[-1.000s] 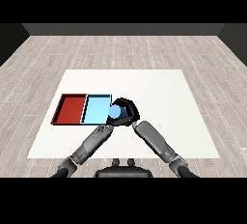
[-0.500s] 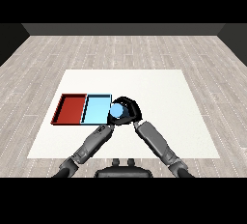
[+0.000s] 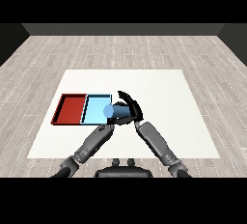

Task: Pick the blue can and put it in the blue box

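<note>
Blue can (image 3: pixel 109 111): at right hand (image 3: pixel 127 111) as it opens, now over the right edge of the blue tray (image 3: pixel 95 108), shifted slightly tray-ward from a second ago. Release pending. Left hand: state unknown. Red tray (image 3: pixel 70 108): left of blue tray.

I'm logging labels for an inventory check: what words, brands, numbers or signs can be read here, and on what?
None can be read.
blue can, at the right hand: no label shows.
red tray: plain.
light blue tray: plain.
white table: no markings.
</note>
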Robot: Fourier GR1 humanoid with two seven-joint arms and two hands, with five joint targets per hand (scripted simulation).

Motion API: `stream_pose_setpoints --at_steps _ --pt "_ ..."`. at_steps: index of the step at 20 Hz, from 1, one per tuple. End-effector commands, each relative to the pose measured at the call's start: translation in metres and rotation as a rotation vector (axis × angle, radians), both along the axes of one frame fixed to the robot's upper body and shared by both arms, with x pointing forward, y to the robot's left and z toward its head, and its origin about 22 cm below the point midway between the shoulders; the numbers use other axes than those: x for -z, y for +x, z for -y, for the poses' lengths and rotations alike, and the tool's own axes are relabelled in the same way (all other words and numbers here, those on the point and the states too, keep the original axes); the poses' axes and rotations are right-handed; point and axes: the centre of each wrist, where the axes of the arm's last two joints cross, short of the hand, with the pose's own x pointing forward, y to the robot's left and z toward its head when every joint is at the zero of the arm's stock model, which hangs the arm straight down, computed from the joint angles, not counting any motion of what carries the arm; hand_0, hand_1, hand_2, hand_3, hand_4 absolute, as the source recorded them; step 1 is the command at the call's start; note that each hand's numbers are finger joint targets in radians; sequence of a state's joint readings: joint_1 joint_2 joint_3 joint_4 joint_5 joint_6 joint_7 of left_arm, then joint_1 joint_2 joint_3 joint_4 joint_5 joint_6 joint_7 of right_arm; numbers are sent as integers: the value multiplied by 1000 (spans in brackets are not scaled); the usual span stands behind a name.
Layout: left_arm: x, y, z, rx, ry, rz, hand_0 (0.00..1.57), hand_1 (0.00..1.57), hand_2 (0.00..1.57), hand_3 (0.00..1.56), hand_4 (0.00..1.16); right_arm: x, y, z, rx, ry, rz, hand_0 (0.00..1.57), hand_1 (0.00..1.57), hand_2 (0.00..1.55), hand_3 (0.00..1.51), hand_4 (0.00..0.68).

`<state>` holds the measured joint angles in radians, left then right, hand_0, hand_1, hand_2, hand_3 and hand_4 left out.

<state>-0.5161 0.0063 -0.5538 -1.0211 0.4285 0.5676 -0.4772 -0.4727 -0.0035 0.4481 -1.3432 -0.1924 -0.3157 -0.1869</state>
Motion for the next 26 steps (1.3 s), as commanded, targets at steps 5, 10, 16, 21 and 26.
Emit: stream_pose_setpoints --at_steps 5,10,16,21,26 --pt "6 -2 -15 -43 53 87 1571 1571 1571 1476 1142 -20 -3 24 46 86 19 0 0 0 0 0" --pt "3 -5 -10 -61 60 62 1571 1571 1571 1479 1139 -27 -3 76 17 141 49 0 0 0 0 0" --pt "0 25 -60 -164 166 68 1571 1571 1568 1468 1138 -29 -49 111 75 160 122 0 0 0 0 0" --pt "-25 60 -121 -312 203 -10 1567 1567 1557 1486 1133 -45 -39 140 181 163 143 0 0 0 0 0" --pt "-13 70 -169 -404 341 -183 1563 1563 1541 1463 1097 -7 -48 144 203 184 111 0 0 0 0 0"
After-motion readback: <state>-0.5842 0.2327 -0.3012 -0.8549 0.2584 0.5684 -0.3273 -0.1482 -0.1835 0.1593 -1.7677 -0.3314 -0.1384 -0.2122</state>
